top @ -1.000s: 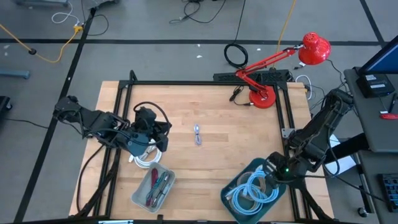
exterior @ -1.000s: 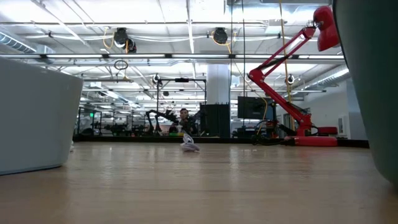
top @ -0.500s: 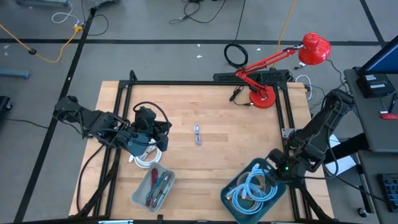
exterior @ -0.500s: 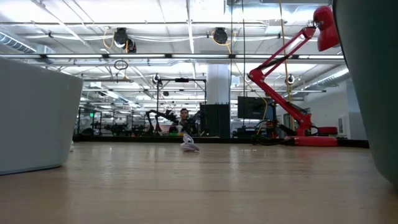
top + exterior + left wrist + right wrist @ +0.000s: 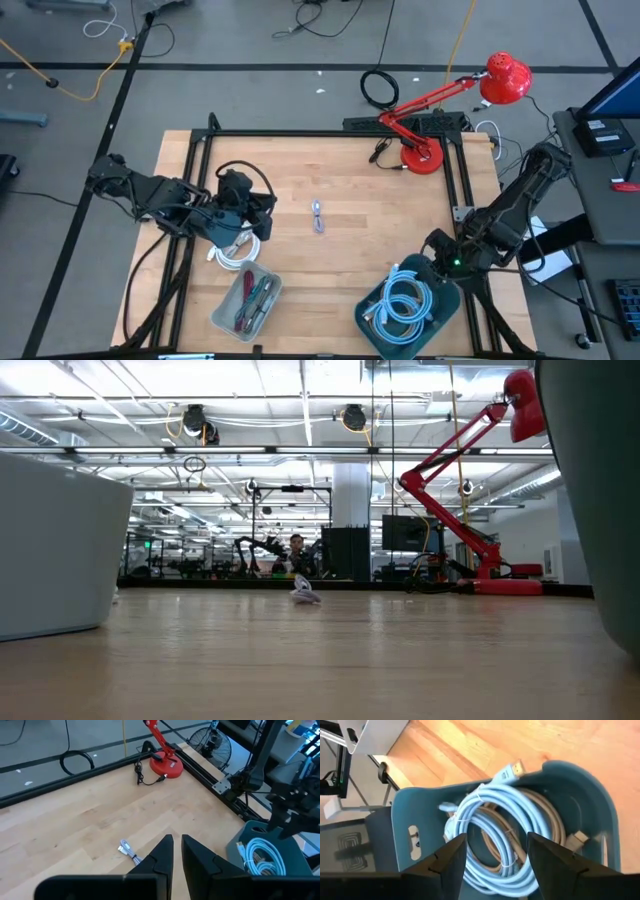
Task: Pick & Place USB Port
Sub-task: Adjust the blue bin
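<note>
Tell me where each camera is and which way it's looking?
High view: above the table, looking straight down; both arms show, left gripper and right gripper.
Low view: at tabletop height, looking across to the lamp; no arm shows.
Left wrist view: on the left arm, looking past its shut jaws at the small cable.
Right wrist view: on the right arm, looking past its open jaws into the bin.
The small cable appears in the high, low and left wrist views.

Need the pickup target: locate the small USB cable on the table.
In the high view, the small USB cable lies near the table's middle, right of the left gripper.
</note>
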`<state>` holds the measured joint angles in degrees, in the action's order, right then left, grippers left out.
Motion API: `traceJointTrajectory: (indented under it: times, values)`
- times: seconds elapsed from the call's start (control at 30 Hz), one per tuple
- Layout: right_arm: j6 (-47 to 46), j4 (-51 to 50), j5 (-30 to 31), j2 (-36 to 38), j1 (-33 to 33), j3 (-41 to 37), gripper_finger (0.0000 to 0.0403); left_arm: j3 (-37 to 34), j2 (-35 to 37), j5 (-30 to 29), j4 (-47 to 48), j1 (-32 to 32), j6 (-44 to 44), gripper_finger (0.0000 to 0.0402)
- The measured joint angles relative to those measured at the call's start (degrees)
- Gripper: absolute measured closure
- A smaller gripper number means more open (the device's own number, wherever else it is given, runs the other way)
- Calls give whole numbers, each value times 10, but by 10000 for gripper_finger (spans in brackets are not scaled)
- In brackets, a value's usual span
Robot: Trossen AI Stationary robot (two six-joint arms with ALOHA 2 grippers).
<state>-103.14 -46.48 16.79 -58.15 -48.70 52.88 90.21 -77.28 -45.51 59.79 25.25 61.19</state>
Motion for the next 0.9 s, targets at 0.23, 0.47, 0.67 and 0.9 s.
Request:
traceJointTrajectory:
  times: [0.23,0.47,0.67,0.9]
  values:
    - [51,28,129,27,12,0,202,0,0,6,0,-2,0,362]
    - [246,160,390,71,55,0,202,0,-13,4,-1,-22,18,362]
    - [410,187,298,90,164,1,224,0,-44,51,-20,-37,16,362]
    - [416,60,75,55,287,1,374,-1,-83,106,-73,-44,-25,362]
